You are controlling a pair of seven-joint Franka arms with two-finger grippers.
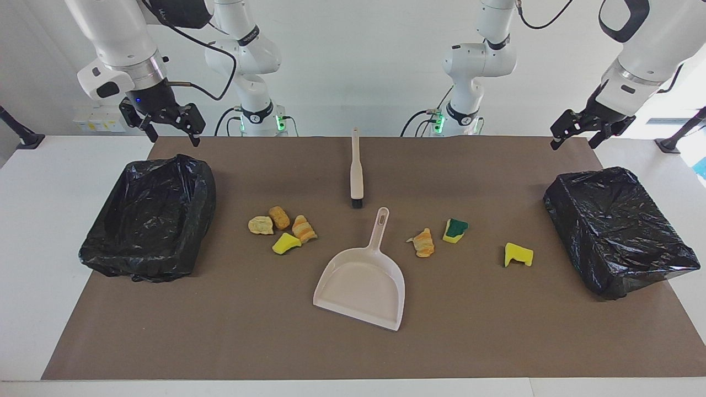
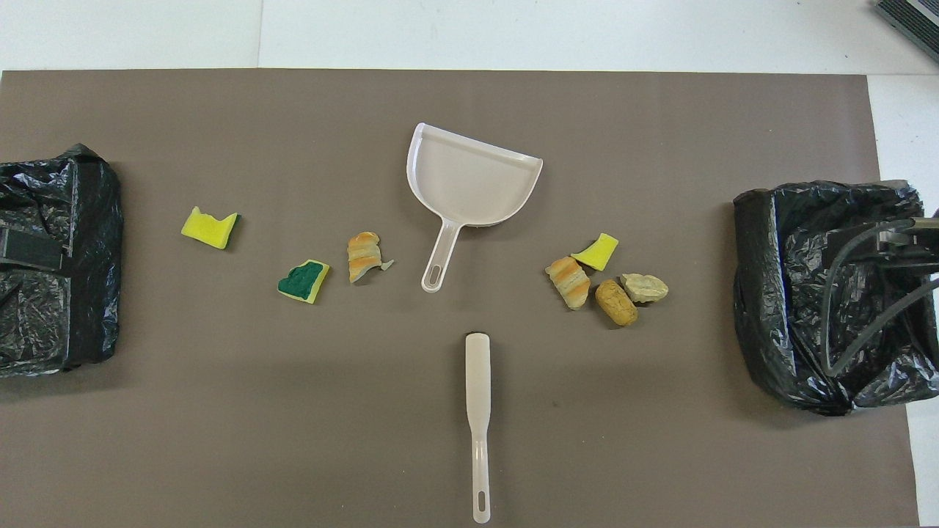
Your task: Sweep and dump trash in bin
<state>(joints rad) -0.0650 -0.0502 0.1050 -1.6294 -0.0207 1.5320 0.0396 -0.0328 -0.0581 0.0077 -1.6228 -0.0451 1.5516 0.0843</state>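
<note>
Clearly nothing is swept yet: the trash lies loose on the brown mat (image 1: 220,342) in two groups either side of the dustpan (image 1: 361,286). Toward the right arm's end sit four scraps close together: a pale tan scrap (image 1: 260,225), a tan-brown scrap (image 1: 279,217), an orange-striped scrap (image 1: 303,228) and a yellow wedge (image 1: 285,243). Toward the left arm's end lie a second striped scrap (image 1: 423,243), a green-topped scrap (image 1: 455,230) just beside it, and a notched yellow scrap (image 1: 518,255) well apart, nearer the left-end bin (image 1: 620,231).

The dustpan rests flat with its handle pointing toward the robots and its open mouth away from them. The brush (image 1: 356,171) lies nearer to the robots, in line with that handle, bristles toward the pan. A second lined bin (image 1: 149,218) stands at the right arm's end.

Both arms wait high, holding nothing. The right gripper (image 1: 168,124) hangs over the mat's edge by its bin with jaws spread; the left gripper (image 1: 579,132) hangs over the other bin, jaws also spread.

The step in hand looks like picking up the tools. Each handle is thin and lies flat, so a grip across its width from straight above should hold best. The pan's mouth faces away from the scraps, so it probably needs turning before any sweeping. Light foam may skitter, so short, low strokes seem wise.
</note>
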